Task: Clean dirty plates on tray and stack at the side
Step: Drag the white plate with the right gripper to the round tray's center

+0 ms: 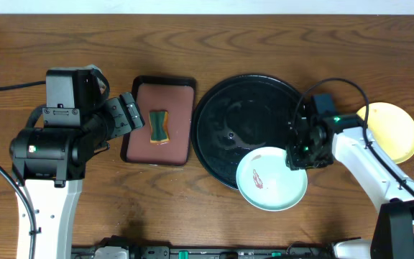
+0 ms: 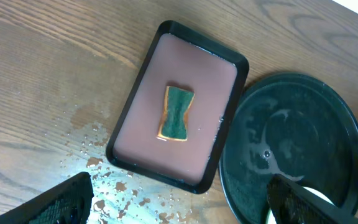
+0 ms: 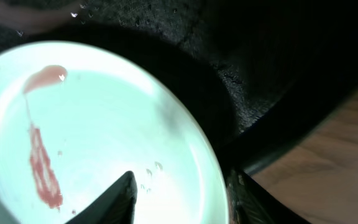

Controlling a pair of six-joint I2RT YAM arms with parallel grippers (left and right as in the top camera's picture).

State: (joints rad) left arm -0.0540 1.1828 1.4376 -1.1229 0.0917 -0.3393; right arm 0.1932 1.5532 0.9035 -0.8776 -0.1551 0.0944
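I see a small rectangular tray (image 1: 179, 101) (image 2: 197, 81) lying flat, reddish-brown inside, with a dark raised rim and rounded corners; its floor looks slick and wet in my left wrist view. About in its middle lies a sponge (image 1: 159, 126) (image 2: 177, 113), pinched at the waist like an hourglass, green face up over a yellow-orange layer that shows at one end, set lengthwise along the tray and clear of every rim. Just off the tray's corner nearest me lies a scatter of water drops (image 2: 114, 186), small beads and wet blotches, thickest close to the rim.
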